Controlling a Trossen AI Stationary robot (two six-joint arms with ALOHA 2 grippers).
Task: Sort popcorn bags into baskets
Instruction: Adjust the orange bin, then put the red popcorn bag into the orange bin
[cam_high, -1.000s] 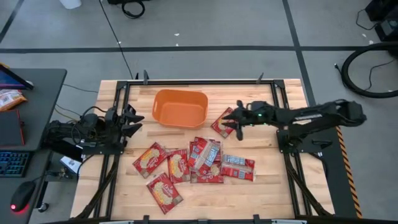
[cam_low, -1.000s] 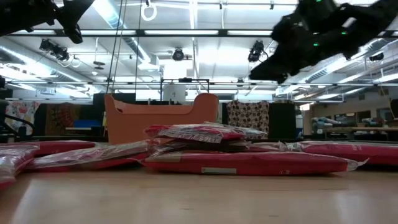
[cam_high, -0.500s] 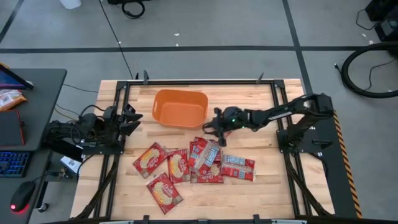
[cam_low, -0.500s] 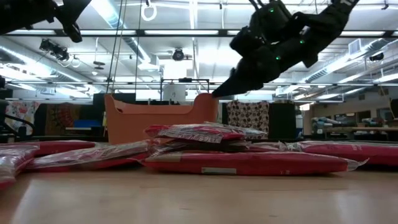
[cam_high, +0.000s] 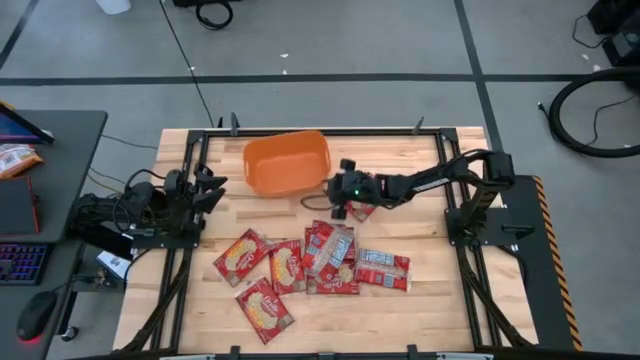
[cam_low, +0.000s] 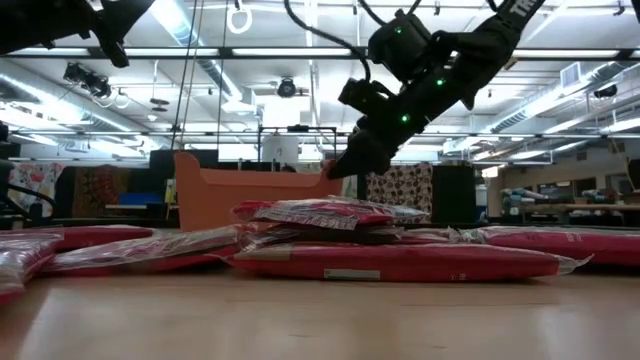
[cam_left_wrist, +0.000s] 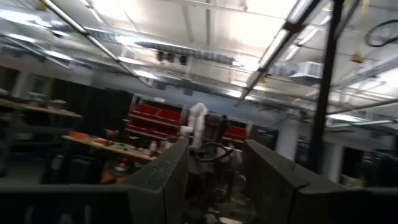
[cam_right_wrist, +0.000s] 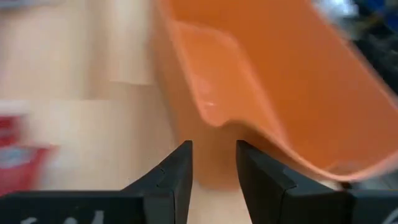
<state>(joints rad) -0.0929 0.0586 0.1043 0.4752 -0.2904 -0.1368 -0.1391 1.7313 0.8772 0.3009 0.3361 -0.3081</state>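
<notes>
Right gripper (cam_high: 337, 193) fingers parted, empty, nosed against the orange basket (cam_high: 287, 163) wall near the table's far edge. Popcorn bags (cam_high: 330, 250) heaped mid-table, one beneath the arm (likely light, floppy, slick film; pinch a free edge). Left gripper (cam_high: 212, 185) waits at left, fingers apart.

We find the basket (cam_high: 287, 164) at the table's (cam_high: 440, 310) far centre, the right gripper (cam_high: 336, 192) just beside its right wall. The popcorn bags (cam_high: 318, 262) lie nearer us, overlapping. The left gripper (cam_high: 212, 188) sits at the left edge.
</notes>
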